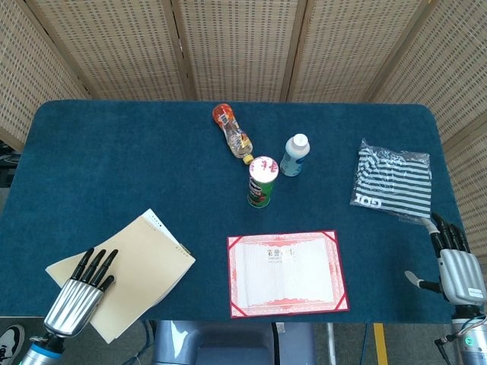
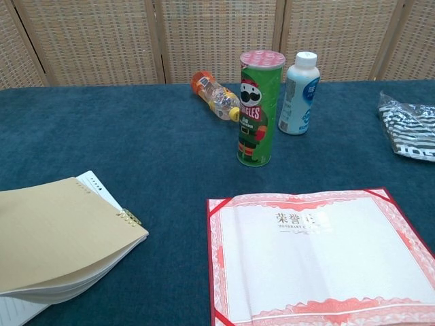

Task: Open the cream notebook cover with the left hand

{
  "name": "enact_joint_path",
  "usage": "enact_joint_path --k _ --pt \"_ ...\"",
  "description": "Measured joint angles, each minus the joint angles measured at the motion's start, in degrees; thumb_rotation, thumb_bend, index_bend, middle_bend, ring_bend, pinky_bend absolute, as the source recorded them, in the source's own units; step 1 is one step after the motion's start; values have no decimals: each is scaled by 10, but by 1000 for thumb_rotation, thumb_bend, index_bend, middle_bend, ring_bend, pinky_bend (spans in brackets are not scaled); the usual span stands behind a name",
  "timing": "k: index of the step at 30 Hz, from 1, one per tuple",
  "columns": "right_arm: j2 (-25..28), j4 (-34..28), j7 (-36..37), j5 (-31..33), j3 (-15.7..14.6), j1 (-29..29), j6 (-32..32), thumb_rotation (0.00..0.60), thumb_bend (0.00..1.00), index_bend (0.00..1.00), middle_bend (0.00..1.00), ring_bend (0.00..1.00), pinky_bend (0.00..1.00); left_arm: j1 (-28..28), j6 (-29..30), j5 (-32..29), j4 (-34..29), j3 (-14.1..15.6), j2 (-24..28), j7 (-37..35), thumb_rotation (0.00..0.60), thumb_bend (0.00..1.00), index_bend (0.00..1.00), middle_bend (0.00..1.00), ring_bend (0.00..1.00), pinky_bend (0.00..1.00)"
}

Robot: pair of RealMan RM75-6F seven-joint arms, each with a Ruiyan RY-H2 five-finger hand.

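Left hand [image 1: 76,293] dragging cream notebook [image 1: 125,274] toward the near left

The cream notebook [image 1: 125,274] lies at the near left corner of the table [image 1: 114,167], turned at an angle, and its near corner reaches over the table edge. It is spiral-bound, with the metal rings along its right side. The plain cream cover [image 2: 54,227] is not flat: in the chest view it bows upward above the stack of white pages. A lined white page shows under it at the near left edge.
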Motion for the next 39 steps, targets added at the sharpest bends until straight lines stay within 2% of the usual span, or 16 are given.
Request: enact_joint_path --k 7,16,23,34,39 --pt "0 -1 0 0 0 0 0 600 52 30 0 0 0 -20 -9 3 -1 -43 -5 -10 600 686 824 0 0 0" --pt "1 0 2 2 0 1 -3 600 53 30 0 0 0 -71 -41 -22 -4 -125 -15 -11 600 684 824 0 0 0" --pt "1 -1 4 2 1 1 -4 600 51 30 0 0 0 -120 -82 -65 -2 -187 -25 4 600 683 824 0 0 0" --pt "2 -2 7 2 1 2 -5 600 52 30 0 0 0 -162 -118 -93 26 -219 -55 30 600 681 824 0 0 0" --pt "3 -3 9 3 1 2 -7 600 51 30 0 0 0 -182 -131 -105 59 -232 -78 38 600 679 824 0 0 0"
